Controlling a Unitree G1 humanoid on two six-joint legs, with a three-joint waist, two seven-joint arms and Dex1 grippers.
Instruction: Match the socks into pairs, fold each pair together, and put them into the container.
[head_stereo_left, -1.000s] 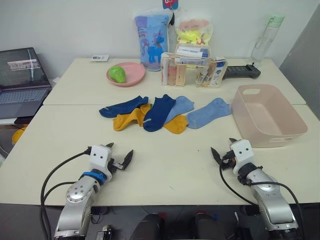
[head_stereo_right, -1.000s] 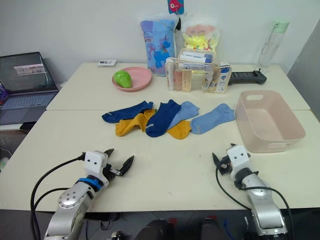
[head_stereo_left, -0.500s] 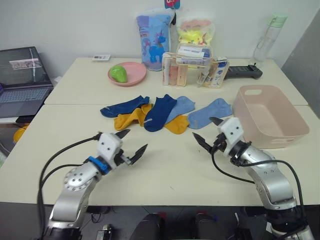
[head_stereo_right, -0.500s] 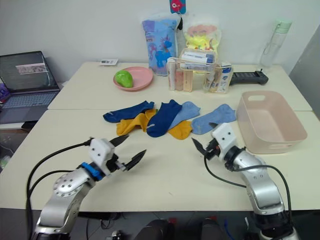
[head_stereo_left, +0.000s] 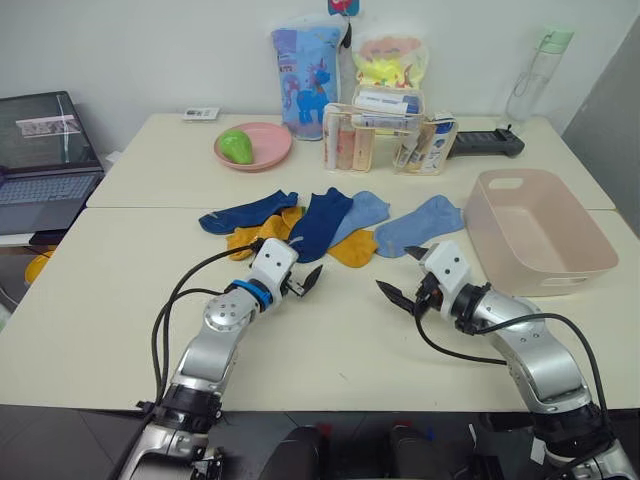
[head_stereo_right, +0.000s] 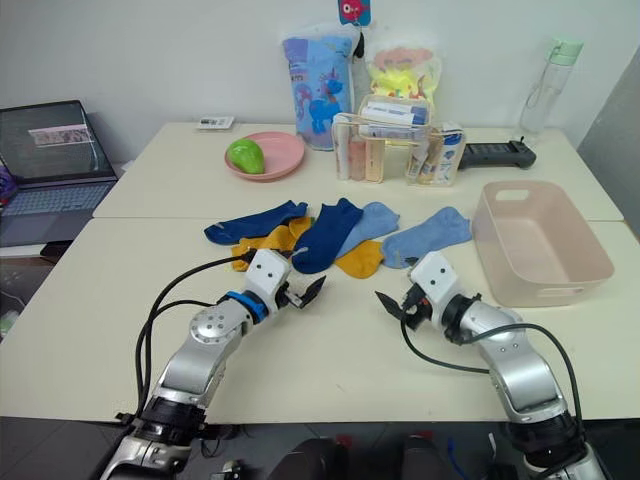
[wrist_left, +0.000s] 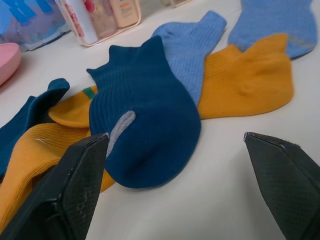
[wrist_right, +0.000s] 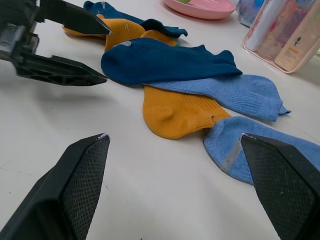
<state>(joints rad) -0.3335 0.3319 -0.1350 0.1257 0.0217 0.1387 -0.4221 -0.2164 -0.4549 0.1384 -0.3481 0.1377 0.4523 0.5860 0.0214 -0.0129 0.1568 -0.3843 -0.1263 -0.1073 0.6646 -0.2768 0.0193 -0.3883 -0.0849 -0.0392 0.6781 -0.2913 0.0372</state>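
Left eye view: six socks in a loose overlapping row mid-table. Navy sock farthest to the robot's left, mustard sock partly under it, second navy sock across the middle, light blue sock beside that, second mustard sock in front, second light blue sock nearest the pink container. Container at the right side of the table, nothing in it. Left gripper just short of the middle navy sock's toe, fingers spread, nothing between them. Right gripper in front of the light blue sock, fingers apart, gripping nothing. Behind the socks: pink plate with a green fruit, clear organiser of bottles, laptop off to the left.

Left wrist view: black fingers wide apart, the navy sock's toe close ahead between them, not touched. Mustard and light blue socks around it.

Right wrist view: own fingers released, wide apart over bare table. Mustard sock ahead, navy above it, light blue alongside. Left gripper's fingers near the navy toe.
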